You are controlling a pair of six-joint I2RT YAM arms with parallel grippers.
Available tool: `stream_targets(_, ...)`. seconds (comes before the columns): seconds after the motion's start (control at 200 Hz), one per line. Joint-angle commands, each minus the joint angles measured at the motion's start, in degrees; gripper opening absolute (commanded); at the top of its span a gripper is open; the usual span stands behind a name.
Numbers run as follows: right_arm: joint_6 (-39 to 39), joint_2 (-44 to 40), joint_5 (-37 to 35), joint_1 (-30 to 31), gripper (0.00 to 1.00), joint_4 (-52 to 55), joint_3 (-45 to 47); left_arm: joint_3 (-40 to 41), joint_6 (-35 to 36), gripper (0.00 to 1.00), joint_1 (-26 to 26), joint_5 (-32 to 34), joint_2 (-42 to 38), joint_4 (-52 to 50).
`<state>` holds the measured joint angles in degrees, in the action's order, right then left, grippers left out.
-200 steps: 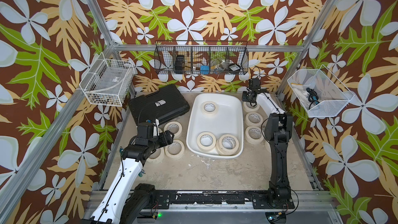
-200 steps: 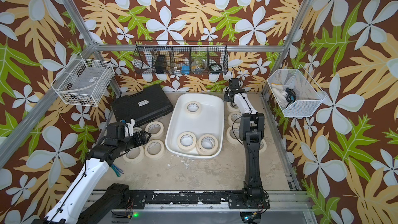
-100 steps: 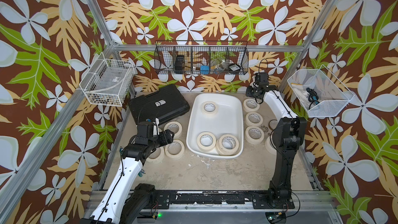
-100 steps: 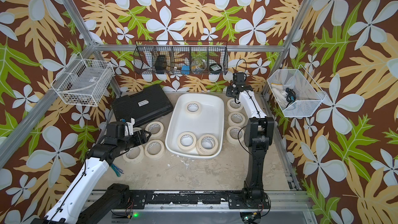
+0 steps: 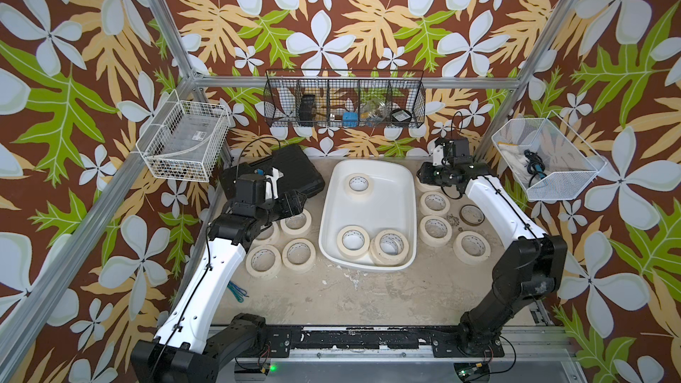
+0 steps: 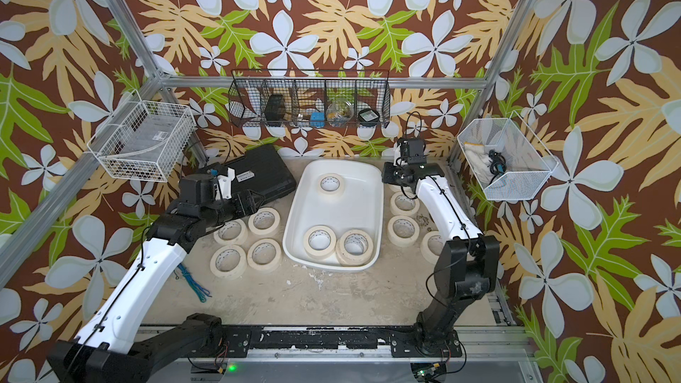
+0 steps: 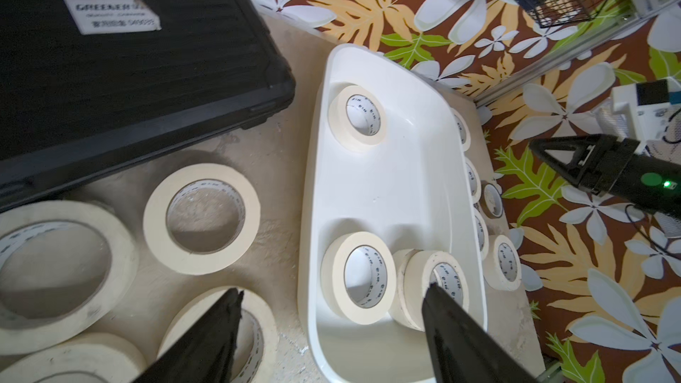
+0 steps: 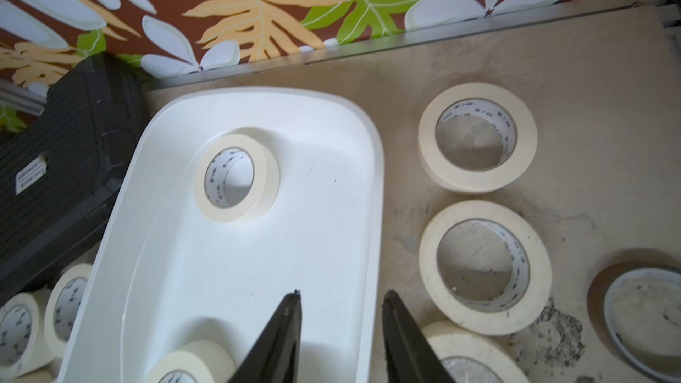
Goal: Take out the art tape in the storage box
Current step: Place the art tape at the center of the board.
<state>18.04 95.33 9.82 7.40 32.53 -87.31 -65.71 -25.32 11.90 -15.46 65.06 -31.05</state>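
The storage box (image 5: 368, 211), a shallow white tub, sits mid-table. Art tape lies in it: one cream roll (image 5: 359, 184) at the far end, and others (image 5: 353, 240) (image 5: 389, 246) at the near end. My left gripper (image 5: 300, 198) hovers left of the box over loose rolls. In the left wrist view it (image 7: 332, 288) is open wide and empty. My right gripper (image 5: 423, 175) hangs by the box's far right corner. In the right wrist view it (image 8: 342, 293) is partly open and empty, with the box's right rim (image 8: 374, 215) showing between its fingers.
Loose tape rolls lie left (image 5: 294, 221) (image 5: 263, 261) and right (image 5: 435, 230) (image 5: 471, 246) of the box, beside a thin dark ring (image 5: 471, 214). A black ribbed case (image 5: 294, 167) sits at far left. Wire baskets (image 5: 182, 141) (image 5: 545, 162) hang on the side frames and a black one (image 5: 342, 99) on the back.
The right arm's elbow has swung right and toward the front while its gripper stays near the box's far right corner. The left arm has moved back toward the black case.
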Motion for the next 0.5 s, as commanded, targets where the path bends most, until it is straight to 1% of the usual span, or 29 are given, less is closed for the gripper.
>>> stream_targets(0.0,1.03,-4.38,1.82,1.68,0.40,-1.42,4.17,-4.35,-0.31,0.80,3.92,2.43,3.78,0.13)
stream_targets(0.17,1.48,-11.41,2.71,4.46,0.40,-1.90,10.79,-11.10,-0.52,0.77,13.01,7.01,11.48,-0.75)
stream_targets(0.275,1.91,-15.01,3.05,5.05,0.41,-1.82,14.07,-14.79,-0.08,0.76,17.97,9.61,17.02,-1.67)
stream_targets(0.37,2.08,-17.84,3.12,5.52,0.41,-1.77,16.33,-17.58,-0.38,0.75,20.10,11.20,22.52,-2.09)
stream_targets(0.49,2.43,-20.61,3.40,5.51,0.41,-1.60,18.55,-20.95,-2.01,0.74,20.79,14.16,29.81,-1.82)
